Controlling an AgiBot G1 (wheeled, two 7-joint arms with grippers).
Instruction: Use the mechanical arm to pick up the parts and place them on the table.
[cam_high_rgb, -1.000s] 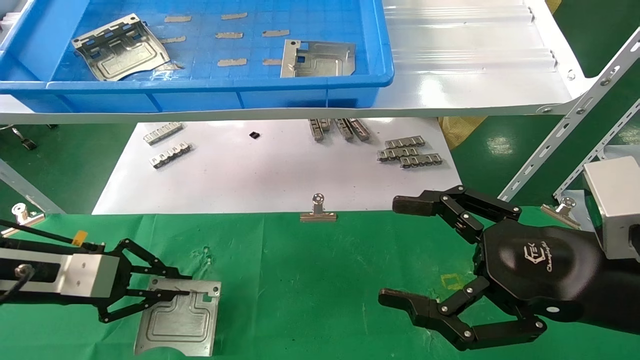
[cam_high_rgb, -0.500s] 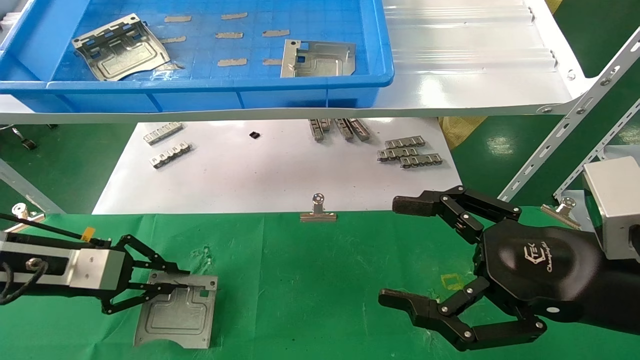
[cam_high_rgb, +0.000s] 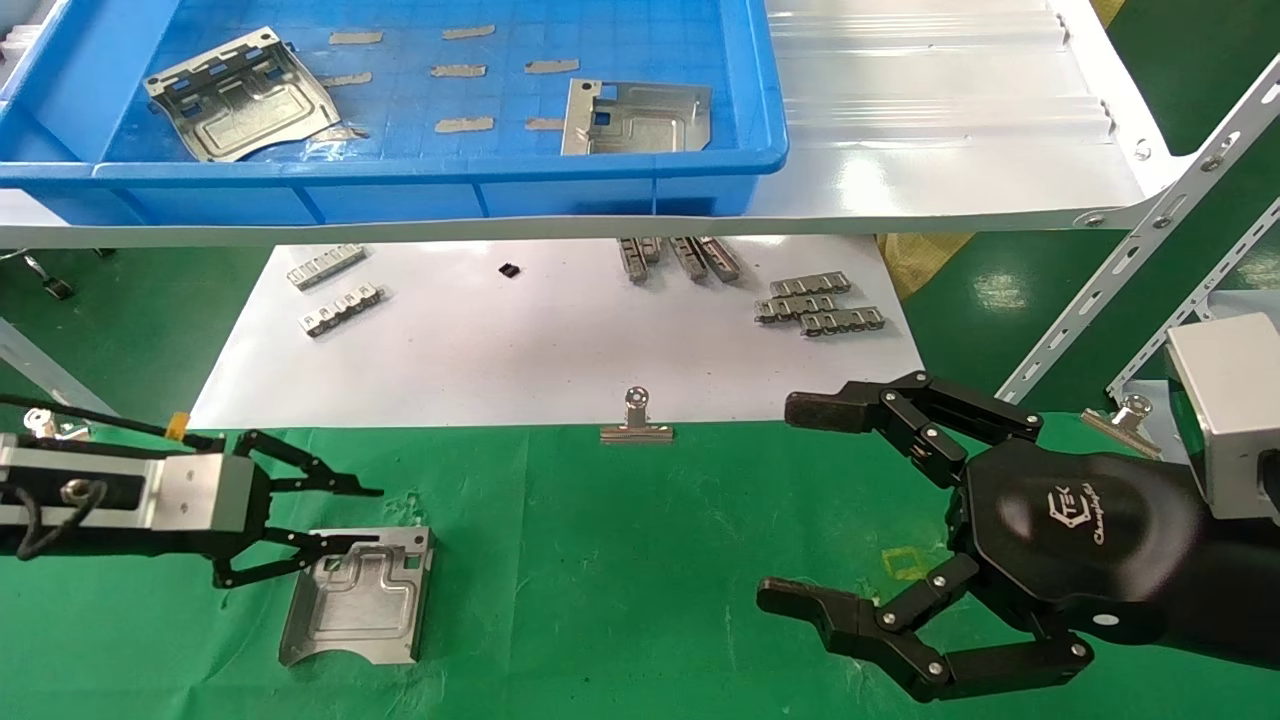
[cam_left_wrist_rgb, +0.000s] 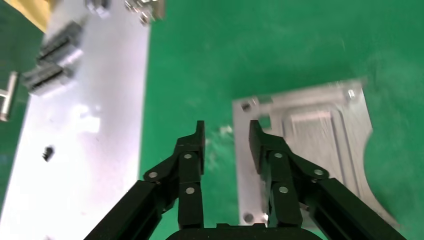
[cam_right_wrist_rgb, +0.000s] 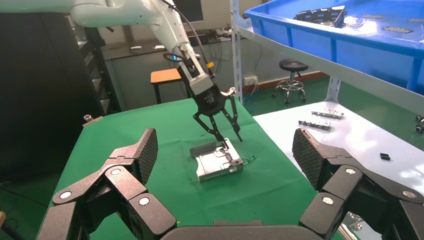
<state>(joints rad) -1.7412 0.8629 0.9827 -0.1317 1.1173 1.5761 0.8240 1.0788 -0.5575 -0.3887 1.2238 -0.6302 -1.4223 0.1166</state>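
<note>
The scene is bright and evenly lit from above, with only soft, short shadows on the cloth (cam_high_rgb: 640, 560). Glare streaks the white shelf (cam_high_rgb: 950, 130), and the sheet (cam_high_rgb: 540, 340) and right palm (cam_high_rgb: 1080, 530) carry duller sheen. The left wrist view is motion-blurred, smearing the plate (cam_left_wrist_rgb: 310, 150) and strips (cam_left_wrist_rgb: 55, 65); the other views are sharp.

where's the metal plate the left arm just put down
In the head view the plate lies on the green cloth at the robot's near left, just under the open left pincer, with its far edge tilted up.
</note>
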